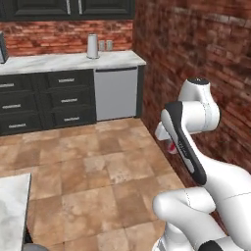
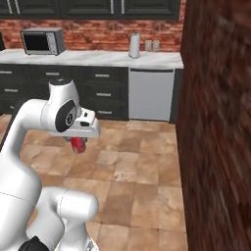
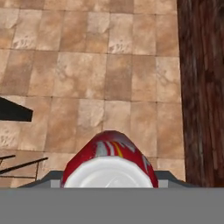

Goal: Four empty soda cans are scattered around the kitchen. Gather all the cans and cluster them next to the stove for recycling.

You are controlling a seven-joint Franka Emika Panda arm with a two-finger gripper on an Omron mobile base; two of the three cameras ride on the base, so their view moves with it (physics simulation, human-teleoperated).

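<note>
One can is in the gripper, carried in mid-air over the tile floor beside the brick wall. The jaws are closed on it; you can see its red body hanging under the hand in both base views, and in the hand view its silver end sits right between the tips.

You are in the carry step, judging by the can being off any surface and no stove in sight. Keep the grip as it is, hold the arm tucked close to the base while you drive, and give the wall on the right a clear margin. Turn toward the counter run and look for the black cooktop before you lower anything.

Largest first: the right base view shows a microwave on the counter, which the left base view cuts off. Both show the steel dishwasher and a pale canister. The hand view shows the can's pale markings and, at its left edge, a dark shape, possibly a stool or chair.
</note>
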